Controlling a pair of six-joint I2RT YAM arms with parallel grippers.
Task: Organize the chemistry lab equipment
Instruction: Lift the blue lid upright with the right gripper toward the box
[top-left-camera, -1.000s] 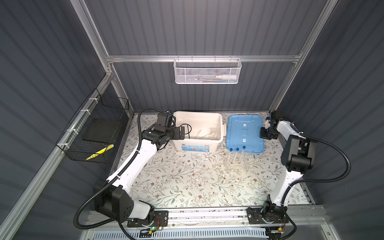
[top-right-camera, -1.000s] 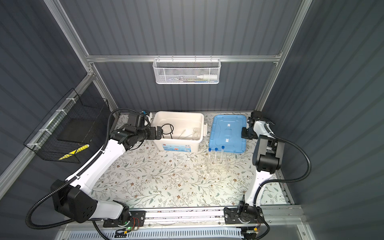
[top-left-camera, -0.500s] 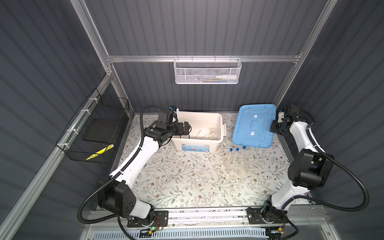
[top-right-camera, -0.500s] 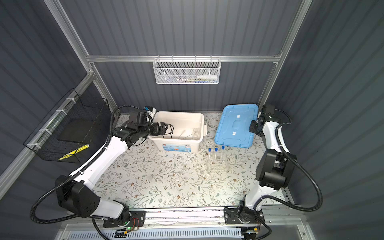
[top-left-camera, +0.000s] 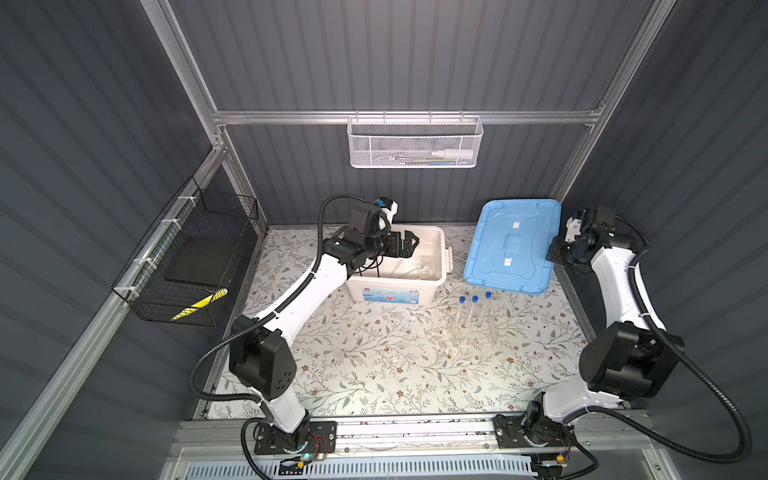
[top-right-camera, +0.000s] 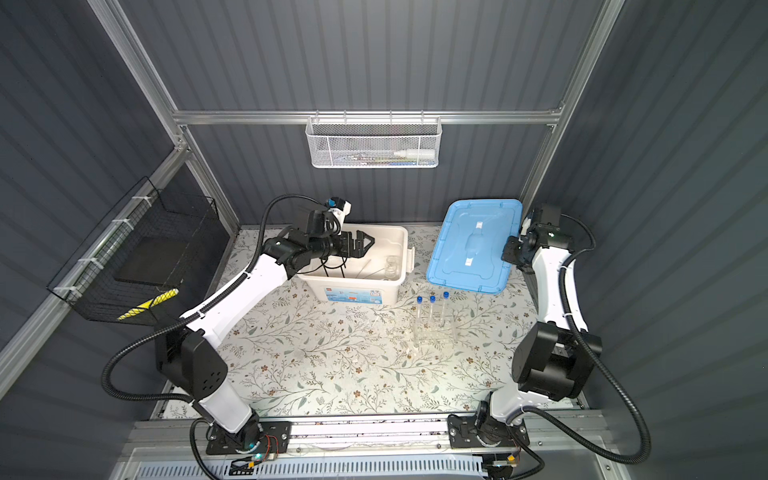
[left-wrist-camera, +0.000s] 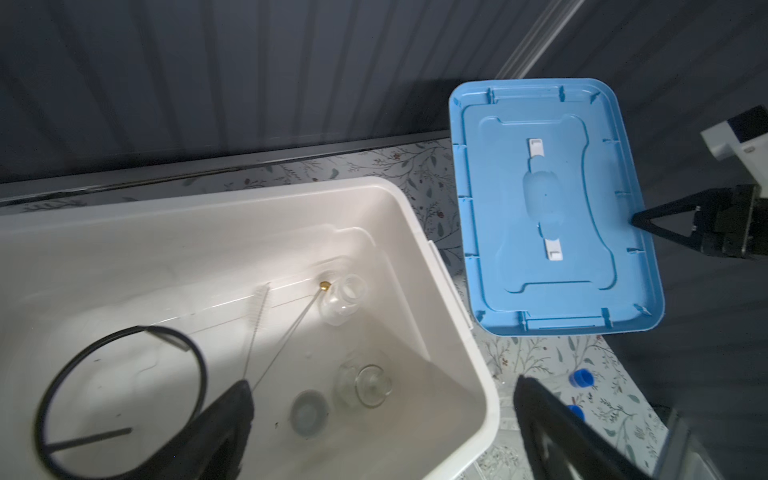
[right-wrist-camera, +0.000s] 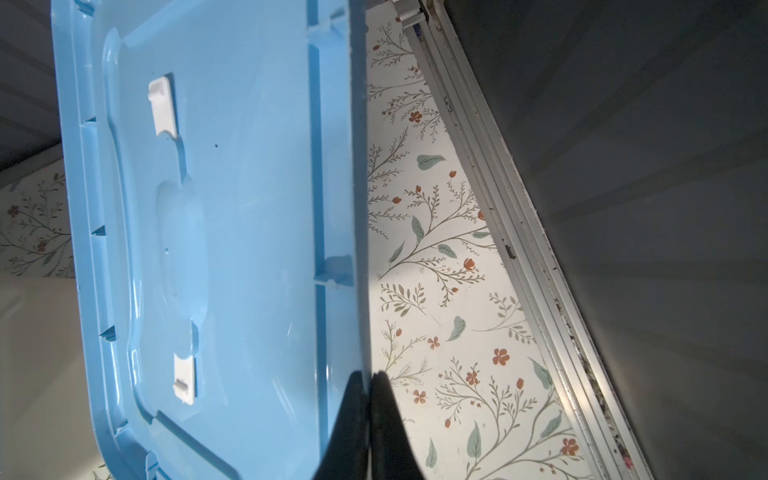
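Left claw (top-left-camera: 412, 246), jaws wide, over the open box (top-left-camera: 437, 233); ring stand (left-wrist-camera: 143, 329) just beneath it, ring level. Right claw (right-wrist-camera: 368, 380), farther off, pinches the lid (top-left-camera: 511, 245).

- The place is a robot test cell, a lab rig and no home. Dark grey ribbed wall panels (top-left-camera: 395, 62) close it in on three sides, held by a bare aluminium profile frame (top-left-camera: 291, 117).
- A white-and-black robot arm on the left (top-left-camera: 299, 291) and its twin on the right (top-left-camera: 615, 282) are bolted to a metal rail (top-left-camera: 415, 430) along the front of the floral-print tabletop (top-left-camera: 374, 374).
- A white mesh basket (top-left-camera: 413, 145) and a black wire basket (top-left-camera: 187, 257) hang on the walls.
- Blue-capped clear test tubes (top-left-camera: 473, 309) stand in a clear tube rack (top-left-camera: 473, 336).
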